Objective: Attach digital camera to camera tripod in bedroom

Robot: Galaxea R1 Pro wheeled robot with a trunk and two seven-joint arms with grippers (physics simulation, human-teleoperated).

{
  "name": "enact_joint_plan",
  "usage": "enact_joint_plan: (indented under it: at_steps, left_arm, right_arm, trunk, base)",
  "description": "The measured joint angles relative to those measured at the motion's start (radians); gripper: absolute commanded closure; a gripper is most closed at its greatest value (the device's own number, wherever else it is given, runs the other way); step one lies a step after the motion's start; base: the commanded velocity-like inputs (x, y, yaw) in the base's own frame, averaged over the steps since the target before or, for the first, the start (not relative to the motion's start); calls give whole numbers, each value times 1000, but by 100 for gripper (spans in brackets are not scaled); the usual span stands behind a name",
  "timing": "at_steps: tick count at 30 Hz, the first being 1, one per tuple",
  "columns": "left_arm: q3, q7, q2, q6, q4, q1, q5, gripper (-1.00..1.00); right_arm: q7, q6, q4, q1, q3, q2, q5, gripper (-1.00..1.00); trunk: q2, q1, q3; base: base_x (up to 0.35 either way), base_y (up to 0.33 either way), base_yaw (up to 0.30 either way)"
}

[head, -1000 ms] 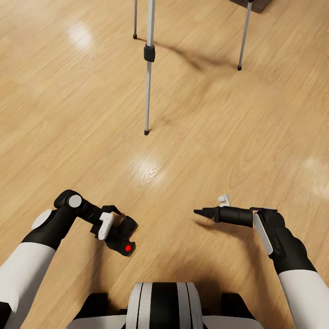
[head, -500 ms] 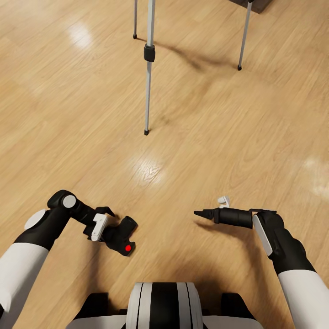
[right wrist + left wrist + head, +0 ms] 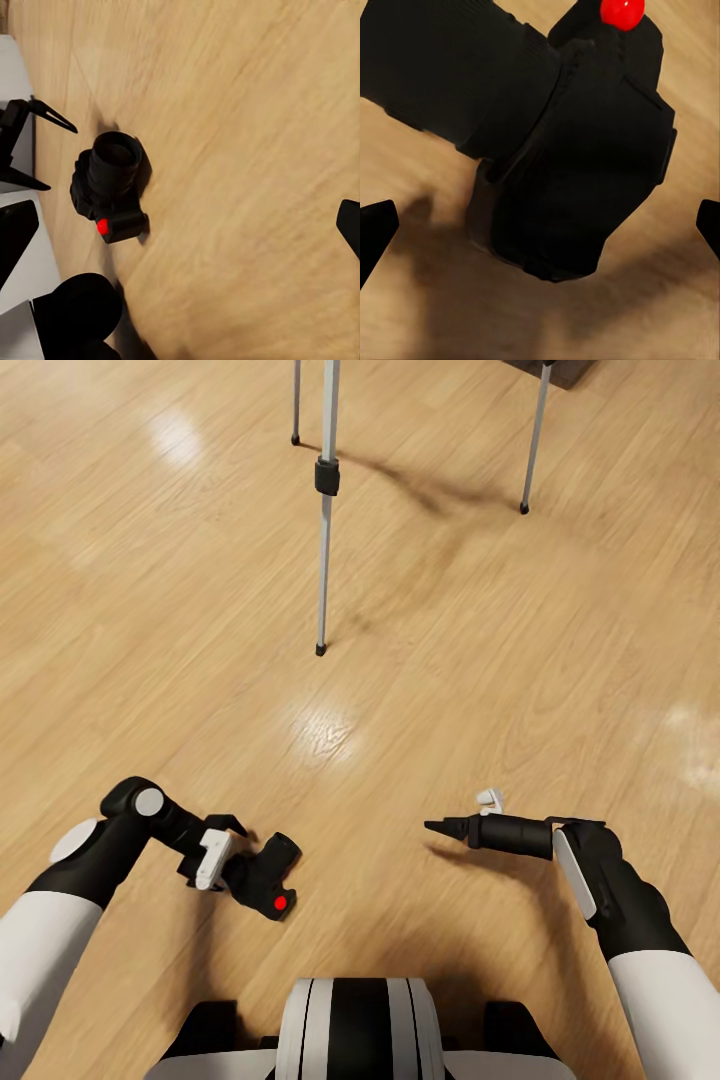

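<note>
Saw digital camera (image 3: 268, 872) lying on floor (image 3: 420, 680), just ahead of left gripper (image 3: 235, 855), spread wide and gripping nothing. Noted right gripper (image 3: 432, 825) spread too, idle. Spotted camera tripod (image 3: 323, 540) well ahead. Judged risk: closing on the rounded lens barrel could've squirted it out.

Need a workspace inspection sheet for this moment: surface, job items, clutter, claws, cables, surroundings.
Surface: light wood floor, glossy, with light reflections.
Job's things: digital camera lying on the floor, red button visible; camera tripod standing further ahead, legs only in view, nothing seen on them.
Clutter: nothing seen.
Claws: left claw open, right beside the camera, not closed on it; right claw open, empty, above the floor.
Cables: nothing seen.
Surroundings: dark object behind the tripod, cannot identify.
</note>
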State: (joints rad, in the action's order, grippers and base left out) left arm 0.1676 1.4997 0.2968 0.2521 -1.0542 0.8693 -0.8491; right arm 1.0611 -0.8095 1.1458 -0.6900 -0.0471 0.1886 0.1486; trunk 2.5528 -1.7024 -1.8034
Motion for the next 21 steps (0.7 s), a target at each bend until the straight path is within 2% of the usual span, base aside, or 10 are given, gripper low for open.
enact_joint_plan:
  at_steps: [4, 9, 11, 21]
  left_arm:
    - [7, -1, -2, 0, 16, 0, -17, -100]
    - [11, -2, -7, 0, 49, 0, -76, -100]
    - [11, -3, -8, 0, 54, 0, -89, -100]
    - [10, -5, -9, 0, 61, 0, -108, -100]
  right_arm:
    - [0, 0, 0, 0, 0, 0, 1, -100]
    - [2, 0, -1, 0, -1, 0, 3, -100]
    - [3, 0, -1, 0, -1, 0, 3, -100]
    - [-1, 0, -2, 0, -1, 0, 4, -100]
  trunk:
    - [0, 0, 0]
    - [0, 0, 0]
    - [0, 0, 0]
    - [0, 0, 0]
  base:
    - [0, 0, 0]
    - [0, 0, 0]
    - [0, 0, 0]
    - [0, 0, 0]
